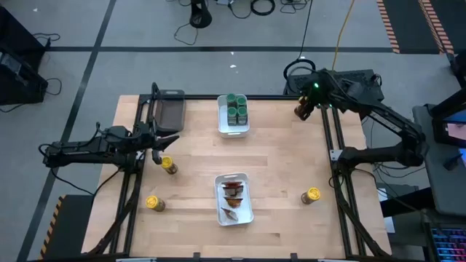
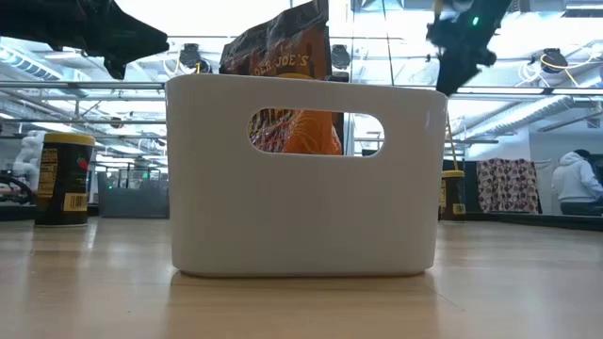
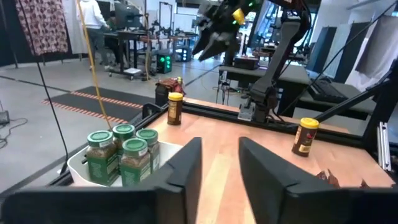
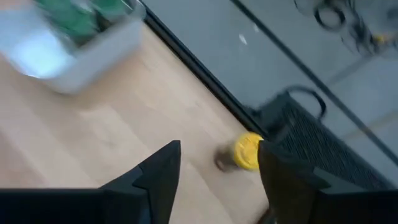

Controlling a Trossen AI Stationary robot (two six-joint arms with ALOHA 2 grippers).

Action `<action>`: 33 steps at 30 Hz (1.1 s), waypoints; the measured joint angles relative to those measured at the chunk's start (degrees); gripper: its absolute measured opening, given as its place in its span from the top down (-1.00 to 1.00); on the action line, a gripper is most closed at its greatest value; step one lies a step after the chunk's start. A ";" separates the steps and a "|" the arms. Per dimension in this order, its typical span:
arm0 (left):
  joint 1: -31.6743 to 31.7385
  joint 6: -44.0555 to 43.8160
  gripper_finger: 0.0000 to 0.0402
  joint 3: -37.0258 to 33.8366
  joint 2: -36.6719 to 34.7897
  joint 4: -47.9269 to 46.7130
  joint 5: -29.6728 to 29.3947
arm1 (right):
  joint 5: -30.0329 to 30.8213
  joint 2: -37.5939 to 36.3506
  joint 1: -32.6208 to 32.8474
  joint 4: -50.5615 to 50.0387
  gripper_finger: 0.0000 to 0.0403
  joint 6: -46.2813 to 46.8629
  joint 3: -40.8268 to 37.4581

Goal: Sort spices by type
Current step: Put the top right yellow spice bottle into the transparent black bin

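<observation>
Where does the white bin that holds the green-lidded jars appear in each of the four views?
High view: the white bin with the green-lidded jars sits at the table's far edge, middle.
Low view: not visible; the nearer packet bin blocks it.
Left wrist view: lower left, beside the fingers.
Right wrist view: top left, blurred.
Shared landmark: the yellow-lidded jar at the far right corner.

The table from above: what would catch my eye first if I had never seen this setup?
Probably the two white bins down the middle of the table: the far bin packed with green-lidded jars, the near bin holding brown-orange packets. Next, the yellow-lidded jars scattered on the wood, one right beside the left gripper, while the right gripper hangs over the far right corner.
</observation>
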 joint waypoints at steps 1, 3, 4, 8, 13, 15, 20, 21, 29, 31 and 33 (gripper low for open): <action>0.00 -0.32 0.39 0.00 0.00 -0.01 -0.08 | -0.29 1.38 -1.71 -0.50 -0.03 -0.31 0.01; 0.00 -1.64 0.26 0.00 0.00 -0.16 -0.08 | -2.29 4.46 -4.93 -1.50 -0.11 -1.20 -0.01; -0.02 -2.31 0.20 0.01 0.00 -0.39 -0.10 | -3.40 5.92 -6.31 -1.81 -0.16 -1.64 -0.03; -0.02 -3.32 0.03 0.02 0.00 -3.06 -0.08 | -5.59 10.54 -10.08 -1.78 -0.37 -3.68 -0.03; -0.02 -4.79 -0.04 0.02 0.00 -5.65 -0.08 | -4.43 14.07 -13.74 -0.41 -0.51 -3.00 -0.03; -0.02 -4.80 -0.05 0.02 0.00 -5.71 -0.08 | -3.89 15.15 -15.02 -0.50 -0.52 -2.49 -0.03; -0.02 -4.80 -0.05 0.02 0.00 -5.56 -0.08 | -4.29 17.82 -17.63 -0.44 -0.50 -1.98 -0.03; -0.02 -4.83 -0.05 0.02 0.00 -5.56 -0.08 | -4.30 18.55 -17.98 -0.31 -0.51 -1.76 -0.03; -0.02 -4.85 -0.05 0.02 0.00 -5.58 -0.08 | -4.51 22.95 -18.97 0.10 -0.51 -2.57 -0.04; -0.02 -4.87 -0.05 0.02 0.00 -5.58 -0.08 | -4.68 23.01 -19.15 0.22 -0.51 -3.11 -0.05; -0.02 -4.87 -0.05 0.02 0.00 -5.58 -0.08 | -5.79 22.99 -19.27 0.97 -0.51 -3.18 -0.05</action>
